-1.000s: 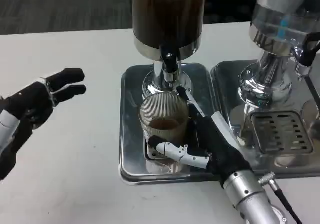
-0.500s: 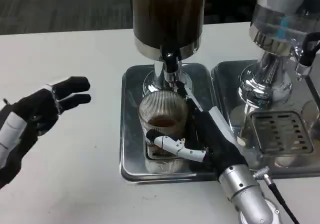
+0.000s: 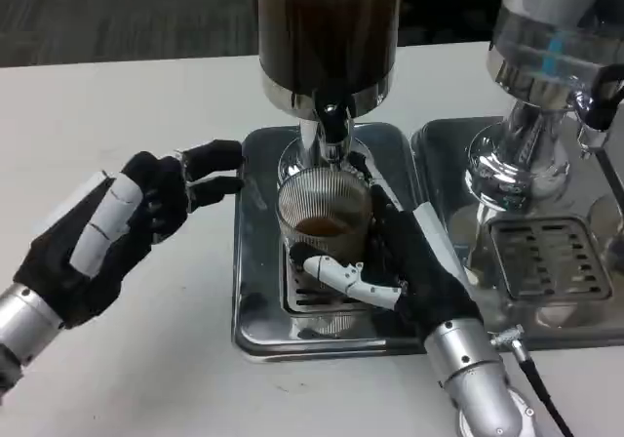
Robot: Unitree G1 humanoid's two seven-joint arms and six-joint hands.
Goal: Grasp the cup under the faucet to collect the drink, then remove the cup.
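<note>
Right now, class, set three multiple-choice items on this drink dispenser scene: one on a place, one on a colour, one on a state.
1. Where is the cup?
A. under the faucet
B. on the bare table
C. in the left hand

2. What colour is the drink in the cup?
A. green
B. brown
C. blue

3. What is the left hand doing?
A. holding the cup
B. gripping the faucet
C. hanging open beside the tray

Answers: A, it stands on the tray below the spout; B, brown liquid shows inside; C, only the right hand grips the cup.

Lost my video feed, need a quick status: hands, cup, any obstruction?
Right hand grips cup under faucet, some drink inside. Left hand open, beside tray. Nothing blocking.
</note>
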